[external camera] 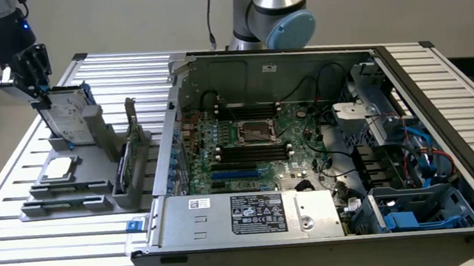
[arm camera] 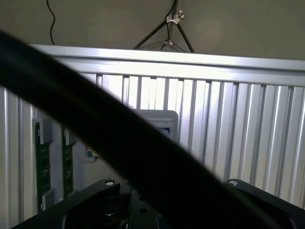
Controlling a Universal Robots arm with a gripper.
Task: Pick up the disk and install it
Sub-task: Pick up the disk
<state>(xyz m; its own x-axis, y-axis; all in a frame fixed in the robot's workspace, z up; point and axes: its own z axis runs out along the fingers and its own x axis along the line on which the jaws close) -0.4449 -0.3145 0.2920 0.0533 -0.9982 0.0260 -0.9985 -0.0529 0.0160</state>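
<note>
- the gripper (external camera: 37,85) hangs over the worktop's (external camera: 26,251) far corner on the exterior view's left, right at the top end of the disk (external camera: 71,120).
- the disk stands on edge in the far end of a grey holder (external camera: 97,188), white label facing the camera and a blue rail showing along its side. its lower end looks seated in the holder's slot, so i judge it not yet lifted out.
- whether the claw is open or clamped on the disk cannot be told here; it meets the disk's upper corner, but the contact itself is not clear.
- the relation that counts: the disk lies directly below the claw, just toward the exterior view's right. its long axis runs near upright (leaning a little), with the top end at the claw.
- the open computer case (external camera: 266,67) fills the middle and right of the worktop, well apart from the disk. a blue drive cage (external camera: 412,211) sits in its near corner on the exterior view's right.
- a small square processor chip (external camera: 59,169) lies flat on the holder, nearer the worktop's front edge than the disk.
- the wrist view looks across the slatted worktop (arm camera: 238,133) and past two green cards (arm camera: 42,162).
</note>
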